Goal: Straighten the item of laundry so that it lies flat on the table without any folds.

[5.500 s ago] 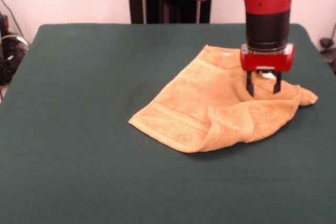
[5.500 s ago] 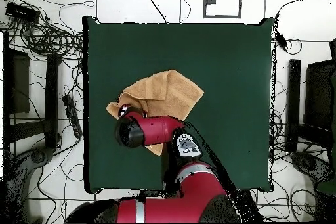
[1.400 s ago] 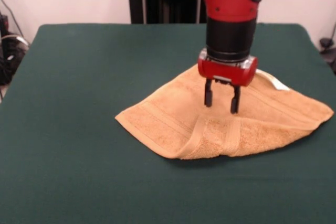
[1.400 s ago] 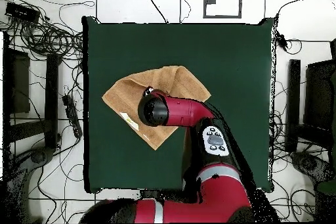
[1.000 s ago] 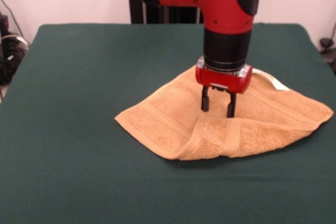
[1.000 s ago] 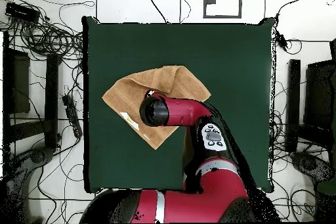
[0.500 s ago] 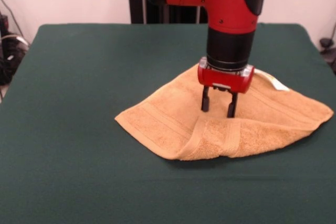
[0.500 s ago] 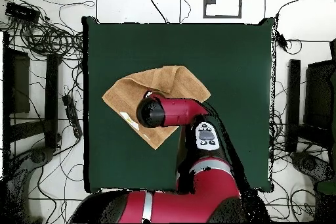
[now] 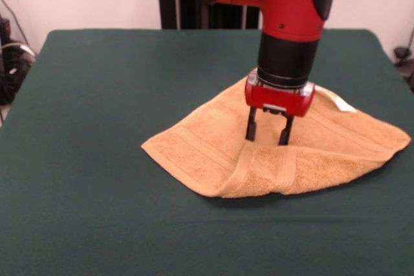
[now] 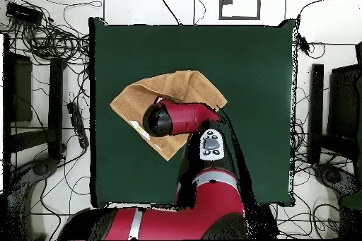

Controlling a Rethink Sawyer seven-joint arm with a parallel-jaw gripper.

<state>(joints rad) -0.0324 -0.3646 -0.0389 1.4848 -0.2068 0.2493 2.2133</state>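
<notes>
Over the middle of the small golden-orange terry-cloth towel (image 9: 278, 147), the red and black arm's claw (image 9: 266, 136) hangs with its two dark fingers (image 9: 250, 127) spread apart and gripping nothing, their tips at or just above the cloth — whether they touch it cannot be told. That towel lies right of centre on the large dark green felt-like surface (image 9: 97, 95), mostly spread, but its near edge is doubled back on itself in a thick band, with a raised ridge running from just under the claw to that edge. A small white label (image 9: 336, 100) shows at the far right border. The main risk, as I judge it, is that the fingers close where they stand and pinch both layers of the fold together — lifting would then drag the whole towel and bunch it rather than open the flap. Terry pile grips felt, so a sideways pull may wrinkle the flat half too. Pressing down hard could also catch the felt.
</notes>
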